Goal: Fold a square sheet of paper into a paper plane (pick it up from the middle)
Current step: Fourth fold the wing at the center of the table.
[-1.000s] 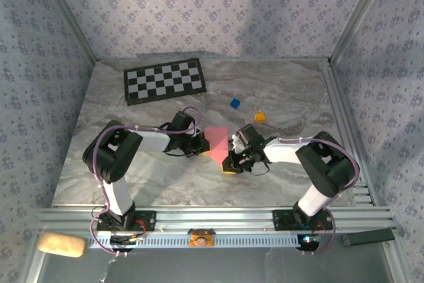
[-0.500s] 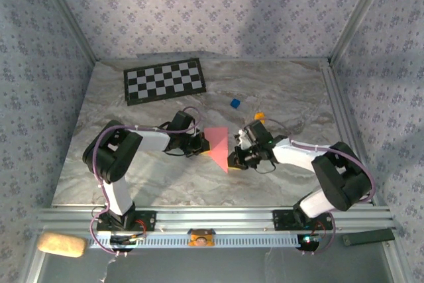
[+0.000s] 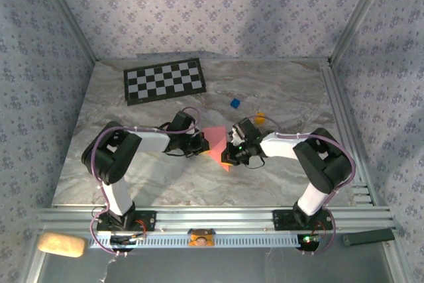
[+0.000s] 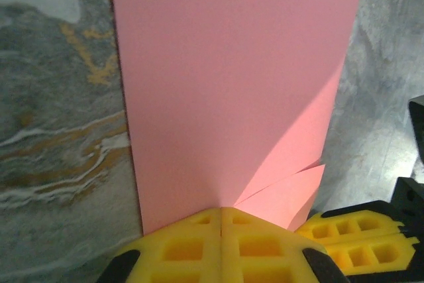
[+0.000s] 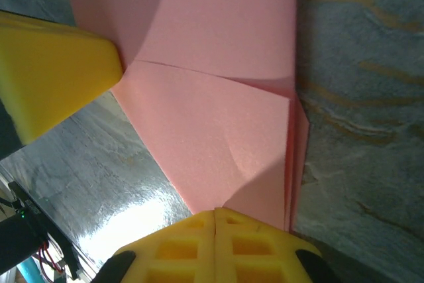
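Top external | left end effector: pinching pink paper | right end effector: pinching same pink paper | location: near side of checkerboard

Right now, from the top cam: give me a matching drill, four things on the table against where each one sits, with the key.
Things:
1. folded pink paper
2. checkerboard mat
3. blue block
4. orange block

Places:
A. far-left part of the table, lying flat
B. just beyond the right arm, close to its wrist
C. pinched between the left gripper and the right gripper, both shut
D. loose on the marble, right of the mat, beyond the paper

Pairs: 1-C, 2-A, 3-D, 4-B
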